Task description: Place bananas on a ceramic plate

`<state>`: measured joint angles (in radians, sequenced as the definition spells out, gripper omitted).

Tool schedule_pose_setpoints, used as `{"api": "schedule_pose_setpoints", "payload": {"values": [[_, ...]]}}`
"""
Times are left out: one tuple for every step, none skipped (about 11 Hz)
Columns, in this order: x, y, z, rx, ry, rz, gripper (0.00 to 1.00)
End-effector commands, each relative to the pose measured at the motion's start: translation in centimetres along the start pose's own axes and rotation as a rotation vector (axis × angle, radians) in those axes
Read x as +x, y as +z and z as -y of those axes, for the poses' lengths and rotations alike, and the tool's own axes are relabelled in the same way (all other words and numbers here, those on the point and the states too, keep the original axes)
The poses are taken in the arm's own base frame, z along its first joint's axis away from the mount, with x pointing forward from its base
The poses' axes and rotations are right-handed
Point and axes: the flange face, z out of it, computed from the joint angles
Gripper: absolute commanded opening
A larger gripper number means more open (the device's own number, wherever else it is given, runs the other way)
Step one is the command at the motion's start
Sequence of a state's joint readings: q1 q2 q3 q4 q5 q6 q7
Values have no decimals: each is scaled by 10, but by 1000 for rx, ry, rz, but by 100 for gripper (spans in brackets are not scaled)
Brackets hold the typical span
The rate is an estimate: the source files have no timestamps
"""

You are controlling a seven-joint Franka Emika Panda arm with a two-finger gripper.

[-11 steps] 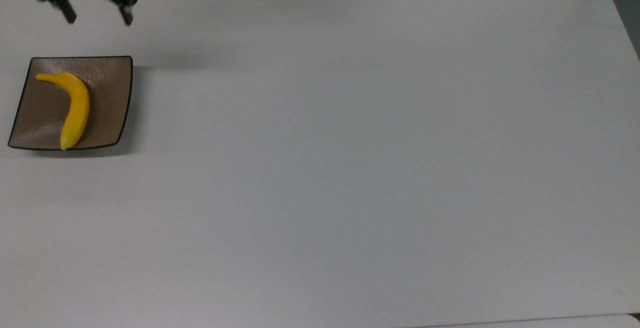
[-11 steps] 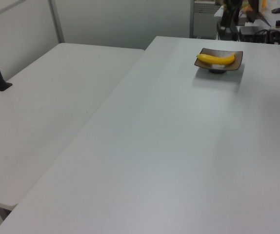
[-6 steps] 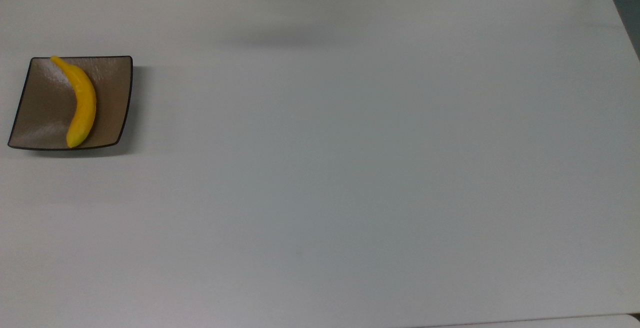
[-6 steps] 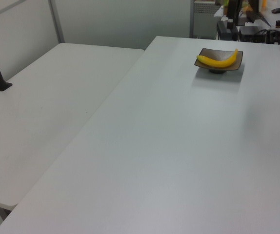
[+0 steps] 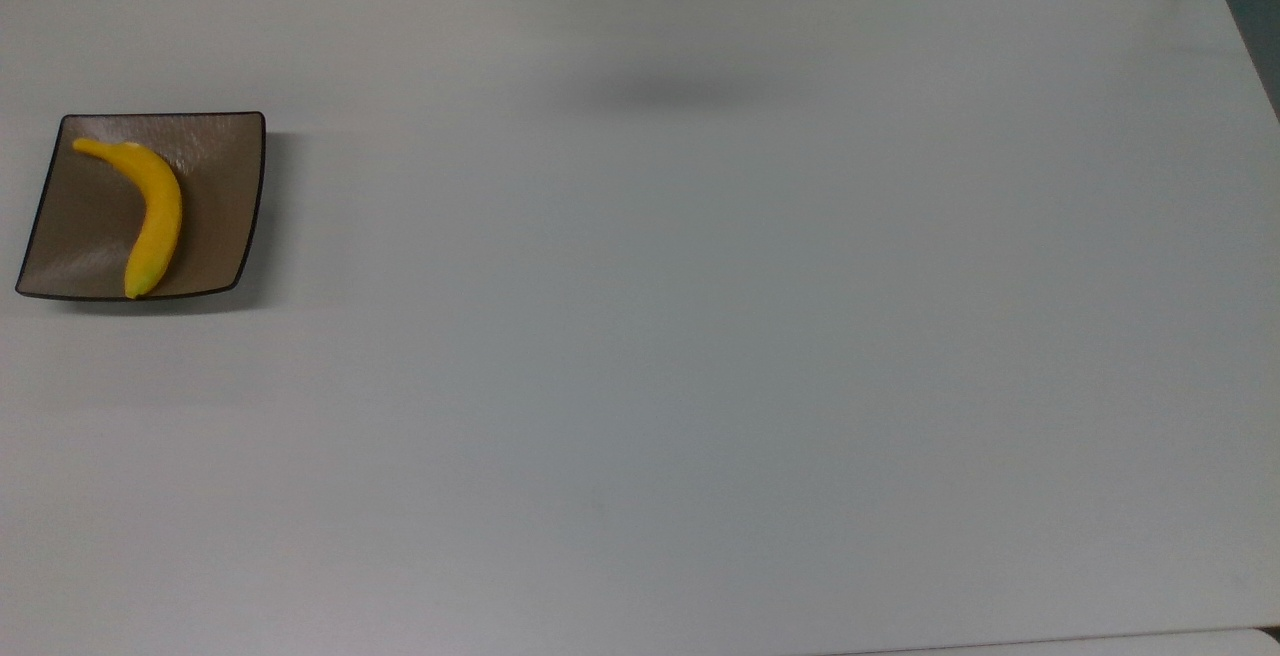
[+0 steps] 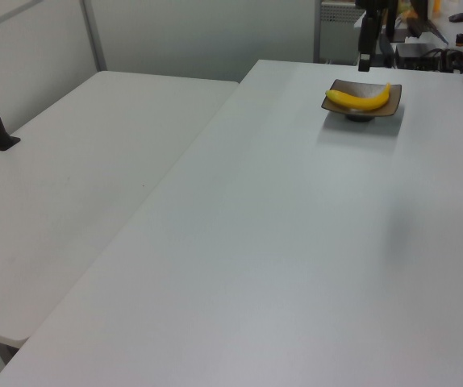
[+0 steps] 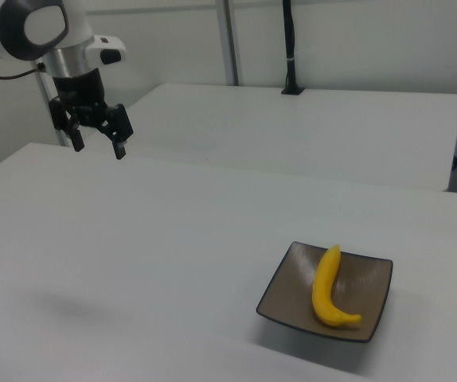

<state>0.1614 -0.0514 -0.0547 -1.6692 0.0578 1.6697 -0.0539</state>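
Clearly the work looks finished. Table [image 5: 700,336] – broad white surface, a second one butted against it in the left view and the right view. It carries the plate and nothing else I can make out.

Arm – white Panda, wrist hanging high over the table in the right view, well apart from the plate and off toward the right view's left. My guess is it sits there because it has nothing more to carry. A soft shadow on the table in the top view probably belongs to it.

Ceramic plate [image 7: 376,274] – square, tan-brown, dark rim, far below the gripper and well off to the right view's right of it. It sits close to the table's edge at the top view's left.

Bananas [image 7: 327,288] – really a single yellow one, lying wholly inside the plate, curve bedded in the dished middle, which I judge keeps it from rolling off. Nothing touches it.

Gripper [image 7: 98,143] – two black fingers spread apart, nothing between them, pointing down.

Hard to make out: the arm's base and most of its links are cut off at the right view's top left. In the left view, dark hardware at the top edge behind the plate blends with desk clutter. Whether the banana's tip rests on the plate's rim I cannot tell.
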Motion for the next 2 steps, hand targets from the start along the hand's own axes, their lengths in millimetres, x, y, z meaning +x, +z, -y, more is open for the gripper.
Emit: {"api": "schedule_pose_setpoints", "payload": {"values": [[4, 5, 1, 11, -5, -30, 100], [4, 6, 2, 11, -5, -27, 100]]}}
